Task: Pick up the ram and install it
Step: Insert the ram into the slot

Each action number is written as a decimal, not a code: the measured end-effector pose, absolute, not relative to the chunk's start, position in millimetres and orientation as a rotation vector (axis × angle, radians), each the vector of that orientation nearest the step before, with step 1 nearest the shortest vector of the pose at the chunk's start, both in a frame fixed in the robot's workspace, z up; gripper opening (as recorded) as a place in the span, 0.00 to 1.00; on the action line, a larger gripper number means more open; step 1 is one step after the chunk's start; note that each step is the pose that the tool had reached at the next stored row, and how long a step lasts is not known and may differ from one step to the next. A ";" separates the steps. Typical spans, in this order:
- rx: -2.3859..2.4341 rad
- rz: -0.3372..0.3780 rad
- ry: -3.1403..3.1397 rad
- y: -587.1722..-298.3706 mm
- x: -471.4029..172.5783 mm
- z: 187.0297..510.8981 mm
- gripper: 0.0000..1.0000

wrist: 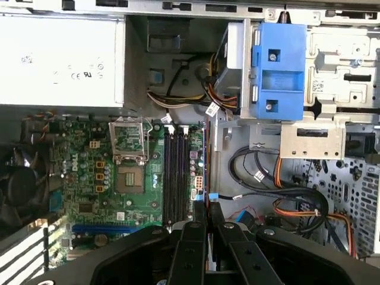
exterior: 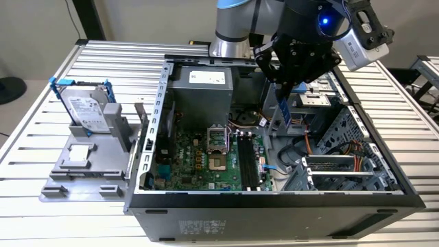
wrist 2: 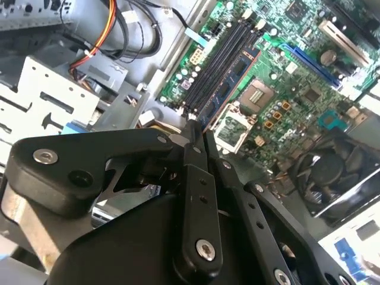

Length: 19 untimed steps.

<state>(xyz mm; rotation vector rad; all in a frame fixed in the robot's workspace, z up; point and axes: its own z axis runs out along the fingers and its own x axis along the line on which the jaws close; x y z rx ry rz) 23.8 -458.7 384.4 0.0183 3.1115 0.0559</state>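
Note:
My gripper [exterior: 281,95] is shut on the ram [exterior: 282,110], a thin stick that hangs down from the fingers inside the open computer case. It hovers above the right side of the green motherboard [exterior: 195,159], a little beyond the long black memory slots [exterior: 250,160] towards the case's drive bays. In the first wrist view the ram [wrist: 206,166] shows edge-on as a thin line running out from the gripper [wrist: 206,209], parallel to the slots [wrist: 175,178] and just beside them. In the second wrist view the ram [wrist 2: 234,77] reaches from the gripper [wrist 2: 198,127] alongside the slots [wrist 2: 217,59].
A silver hard drive [exterior: 88,110] stands in a grey fixture at the exterior view's left, outside the case. Inside are the grey power supply [exterior: 200,90], a blue drive bracket [wrist: 279,71], loose orange and black cables [wrist: 297,205], the processor socket [wrist: 129,178] and a black fan [wrist 2: 329,172].

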 end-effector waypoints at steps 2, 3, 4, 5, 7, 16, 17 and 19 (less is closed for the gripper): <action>0.019 0.057 3.111 -458.7 23.9 384.3 0.00; 0.019 0.058 3.111 -458.7 23.8 384.3 0.00; 0.019 0.058 3.111 -458.7 23.9 384.3 0.00; 0.019 0.058 3.111 -458.7 23.9 384.3 0.00; 0.019 0.058 3.111 -458.8 23.9 384.0 0.00; 0.019 0.060 3.113 -459.7 25.6 373.5 0.00; 0.019 0.060 3.113 -459.7 25.9 371.6 0.00; 0.019 0.060 3.113 -459.7 26.3 368.5 0.00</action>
